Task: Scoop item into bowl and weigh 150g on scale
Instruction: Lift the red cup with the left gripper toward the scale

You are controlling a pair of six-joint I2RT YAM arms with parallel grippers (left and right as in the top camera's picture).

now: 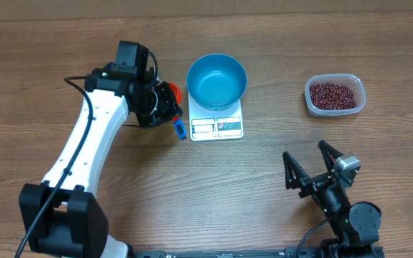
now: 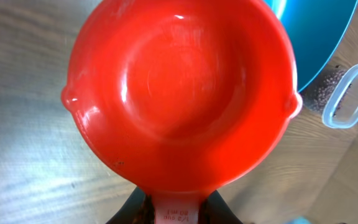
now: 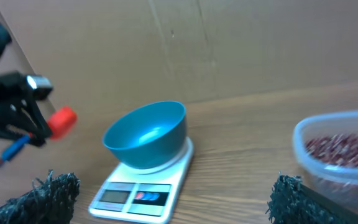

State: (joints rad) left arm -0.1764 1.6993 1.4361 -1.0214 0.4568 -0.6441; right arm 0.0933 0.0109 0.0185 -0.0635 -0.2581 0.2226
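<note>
The blue bowl (image 1: 216,80) (image 3: 146,134) stands on the white scale (image 1: 217,128) (image 3: 143,191) and looks empty inside. The item, red-brown beans (image 1: 332,93) (image 3: 344,149), lies in a clear plastic tub (image 1: 358,99) at the far right. My left gripper (image 1: 165,100) (image 2: 180,214) hangs just left of the bowl, shut on the handle of a red measuring scoop (image 1: 174,92) (image 2: 179,93) (image 3: 62,121). The scoop's cup is empty. My right gripper (image 1: 305,150) (image 3: 169,205) stands open near the front right, holding nothing and pointing toward the scale.
A small blue piece (image 1: 180,129) (image 3: 14,149) hangs below the left gripper, beside the scale's left edge. In the left wrist view the bowl's rim (image 2: 316,31) and the tub (image 2: 352,96) lie beyond the scoop. A cardboard wall (image 3: 197,43) backs the table.
</note>
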